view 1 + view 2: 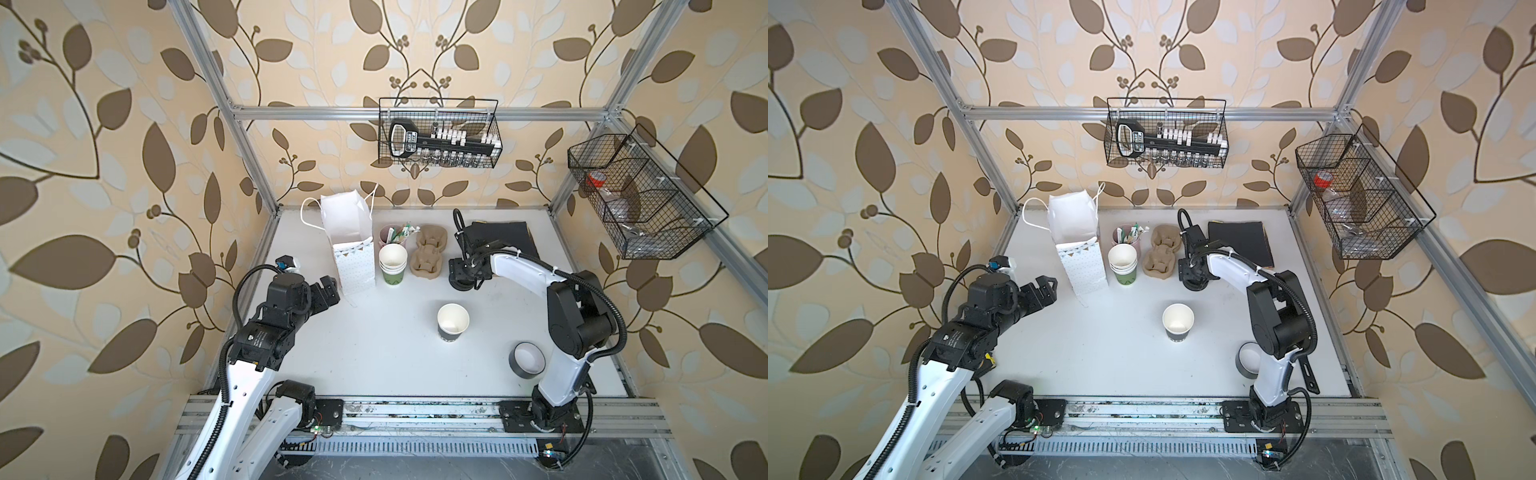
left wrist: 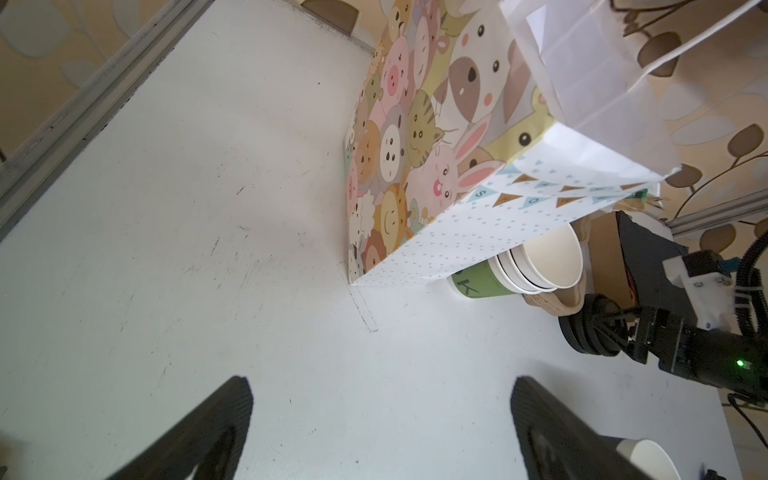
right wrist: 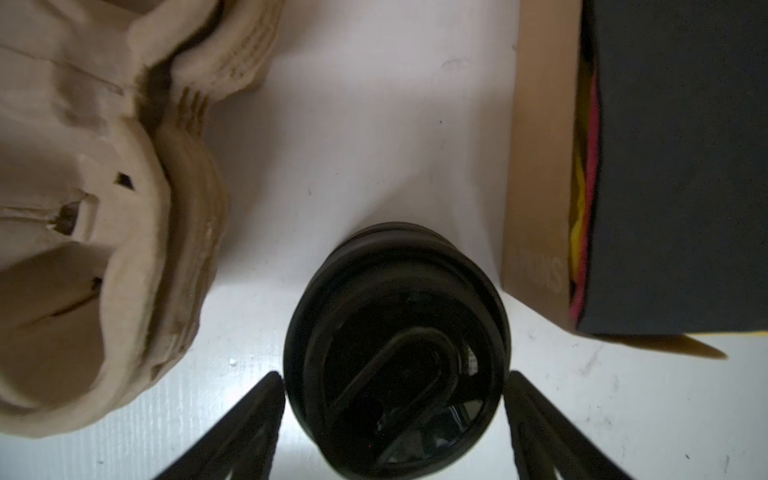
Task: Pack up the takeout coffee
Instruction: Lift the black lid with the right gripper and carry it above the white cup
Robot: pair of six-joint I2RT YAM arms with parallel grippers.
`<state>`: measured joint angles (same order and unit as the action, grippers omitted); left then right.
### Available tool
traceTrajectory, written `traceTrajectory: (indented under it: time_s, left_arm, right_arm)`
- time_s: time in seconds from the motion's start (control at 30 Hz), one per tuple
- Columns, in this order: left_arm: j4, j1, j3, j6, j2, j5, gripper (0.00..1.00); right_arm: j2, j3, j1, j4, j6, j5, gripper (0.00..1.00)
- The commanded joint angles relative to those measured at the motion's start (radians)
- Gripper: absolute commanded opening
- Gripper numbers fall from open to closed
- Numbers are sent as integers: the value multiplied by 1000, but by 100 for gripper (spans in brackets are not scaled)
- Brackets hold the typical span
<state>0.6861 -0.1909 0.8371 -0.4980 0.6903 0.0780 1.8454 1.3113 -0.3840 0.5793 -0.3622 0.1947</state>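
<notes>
The takeout coffee cup (image 1: 453,328), dark-sided and open-topped with its white inside showing, stands upright near the middle of the worktop (image 1: 374,365), well apart from both hands. The left hand (image 2: 380,382) hangs spread wide with nothing between its fingers, near the paper bag (image 2: 415,166). The right hand (image 3: 395,374) straddles the stack of black lids (image 3: 395,316), fingertips right at its rim; whether they pinch it I cannot tell

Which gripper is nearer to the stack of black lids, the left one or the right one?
Right. The right gripper has a finger on each side of the lids; the left gripper is far off, beside the paper bag.
</notes>
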Motion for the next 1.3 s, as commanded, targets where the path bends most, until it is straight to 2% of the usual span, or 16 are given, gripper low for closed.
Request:
traceTrajectory:
  time_s: [0.0, 0.13, 0.3, 0.47, 0.67, 1.03, 1.27]
  left_arm:
    - [-11, -7, 11, 8, -2, 6, 99]
    - [-13, -7, 12, 9, 0, 6, 99]
    - [-13, -7, 12, 9, 0, 3, 99]
    - [-14, -7, 11, 9, 4, 3, 99]
    - [-14, -8, 11, 9, 7, 2, 99]
    - [-14, -8, 14, 9, 16, 0, 99]
    - [-14, -7, 14, 9, 18, 1, 99]
  right_arm:
    - [18, 25, 1, -10, -3, -2, 81]
    - [12, 25, -1, -10, -4, 3, 79]
    - [0, 22, 4, -4, -4, 11, 84]
    - [-38, 0, 9, -26, -12, 3, 84]
    - [-10, 4, 14, -27, -10, -16, 80]
    - [16, 11, 16, -33, -10, -25, 83]
    - [30, 6, 19, -41, -8, -26, 80]
